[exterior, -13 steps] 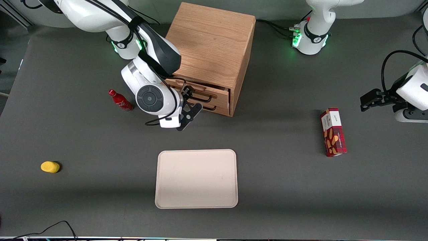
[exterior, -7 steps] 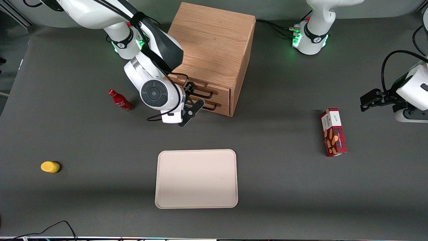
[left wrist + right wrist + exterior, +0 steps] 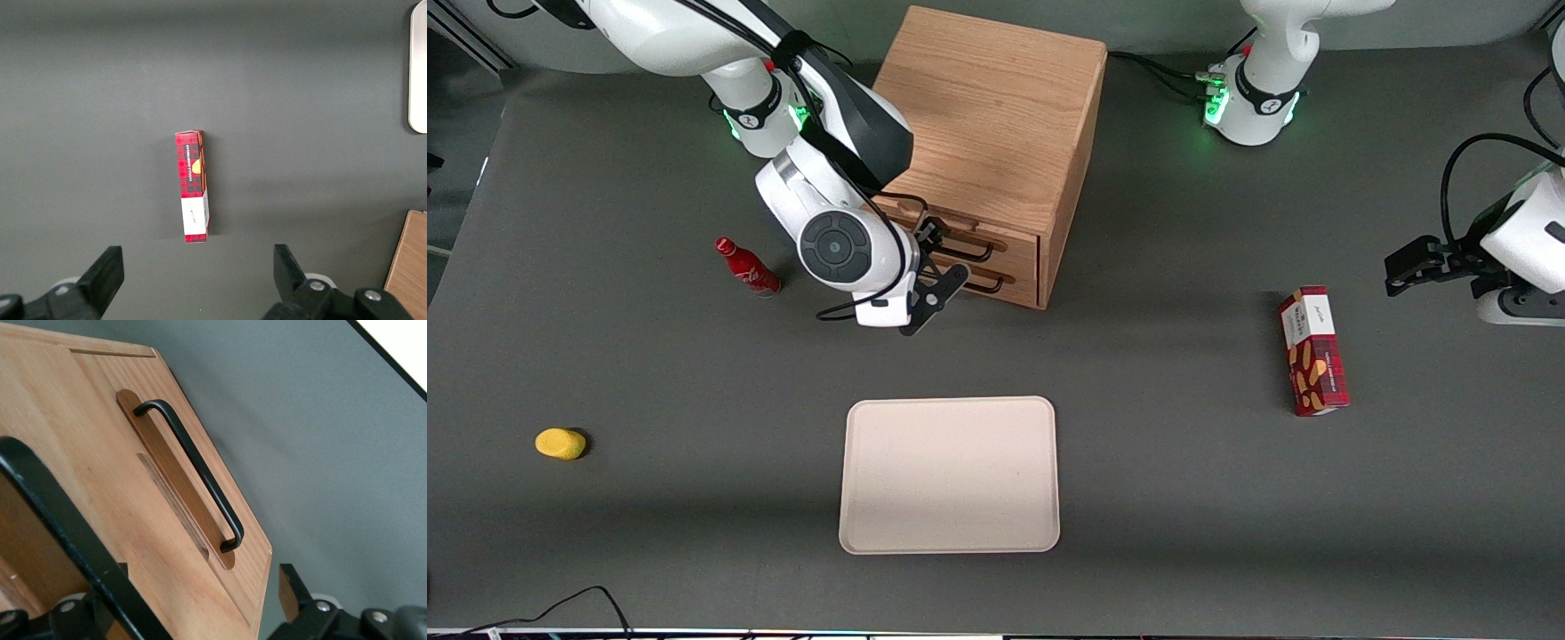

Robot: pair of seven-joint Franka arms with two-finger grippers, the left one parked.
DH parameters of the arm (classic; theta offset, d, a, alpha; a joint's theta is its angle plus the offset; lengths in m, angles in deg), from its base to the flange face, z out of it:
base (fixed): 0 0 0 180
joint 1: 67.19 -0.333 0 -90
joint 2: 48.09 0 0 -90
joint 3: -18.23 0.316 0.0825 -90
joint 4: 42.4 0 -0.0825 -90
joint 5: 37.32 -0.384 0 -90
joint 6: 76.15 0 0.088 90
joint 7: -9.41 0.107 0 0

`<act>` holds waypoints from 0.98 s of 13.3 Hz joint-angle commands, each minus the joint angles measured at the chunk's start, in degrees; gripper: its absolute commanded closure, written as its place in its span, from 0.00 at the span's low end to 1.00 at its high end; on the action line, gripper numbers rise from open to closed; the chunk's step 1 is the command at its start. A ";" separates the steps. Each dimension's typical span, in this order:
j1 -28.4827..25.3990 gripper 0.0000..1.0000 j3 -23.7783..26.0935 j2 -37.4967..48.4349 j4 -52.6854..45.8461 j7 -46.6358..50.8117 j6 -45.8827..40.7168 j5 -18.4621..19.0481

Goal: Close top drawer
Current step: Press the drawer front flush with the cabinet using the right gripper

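Gripper (image 3: 932, 283) position: directly in front of the wooden cabinet (image 3: 996, 133), at drawer-front height, with one black finger (image 3: 938, 298) angled toward the tabletop (image 3: 649, 533). Jaws stand apart and hold nothing; in the right wrist view one finger (image 3: 67, 533) crosses the wood front while the other sits clear of the cabinet's edge. Top drawer (image 3: 978, 236) location: upper slot of the cabinet, front panel sitting close to flush with the lower drawer (image 3: 996, 283); whether it is fully seated cannot be told. Each drawer carries a black wire handle; one handle (image 3: 193, 470) shows plainly in the right wrist view. Red bottle (image 3: 747, 267) with white script, not readable, stands beside the working arm. Yellow object (image 3: 560, 443) lies toward the working arm's end of the tabletop. Beige tray (image 3: 950, 533) lies nearer the front camera than the cabinet. Red plaid box (image 3: 1313, 362) lies toward the parked arm's end; its side (image 3: 193, 193) bears small white lettering, too fine to read reliably.
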 commanded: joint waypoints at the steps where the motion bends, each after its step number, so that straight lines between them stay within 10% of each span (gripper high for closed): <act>1: 0.64 0.00 1.51 1.91 0.48 1.80 -0.92 -0.39; 13: 0.99 0.00 3.88 2.52 -1.80 -1.10 -2.86 3.74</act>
